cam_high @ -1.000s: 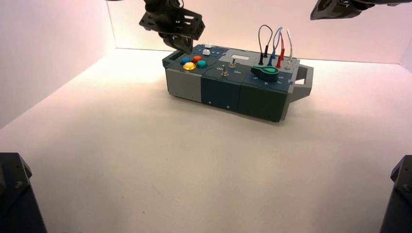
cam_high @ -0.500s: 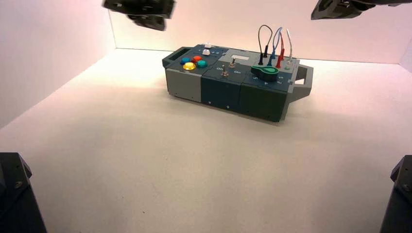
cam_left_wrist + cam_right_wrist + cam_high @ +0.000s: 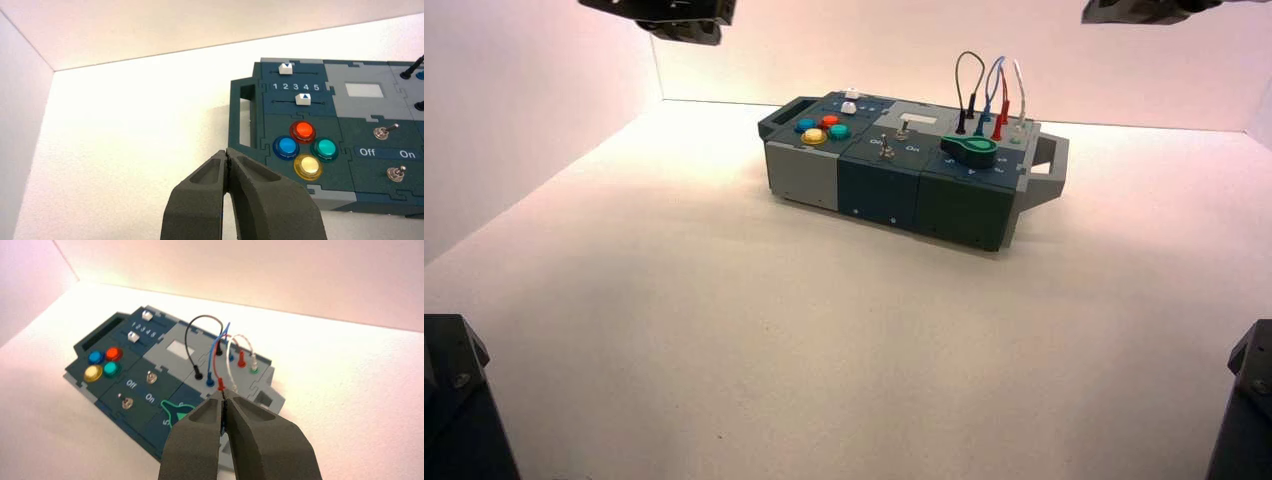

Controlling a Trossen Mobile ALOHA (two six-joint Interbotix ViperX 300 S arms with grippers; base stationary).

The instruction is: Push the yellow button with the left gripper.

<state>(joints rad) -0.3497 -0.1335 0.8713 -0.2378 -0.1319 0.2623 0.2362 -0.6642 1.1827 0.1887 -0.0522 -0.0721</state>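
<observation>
The yellow button (image 3: 813, 136) (image 3: 308, 166) (image 3: 93, 373) sits at the near left corner of the box's top, beside a blue button (image 3: 286, 147), a red button (image 3: 303, 131) and a teal button (image 3: 325, 148). My left gripper (image 3: 227, 151) (image 3: 674, 20) is shut and empty, raised high at the upper left, well clear of the box. In its wrist view the tips appear just below and left of the box's left handle (image 3: 244, 120). My right gripper (image 3: 223, 393) (image 3: 1139, 10) is shut and empty, parked high at the upper right.
The box (image 3: 894, 190) stands at the back of the white table. It carries two white sliders (image 3: 303, 99) over numbers 1 to 5, two toggle switches (image 3: 386, 131) by Off and On lettering, a green knob (image 3: 970, 150) and looped wires (image 3: 984, 95). White walls enclose the area.
My left gripper has risen from just above the buttons and drawn back up and to the left, away from the box. The right arm has barely moved.
</observation>
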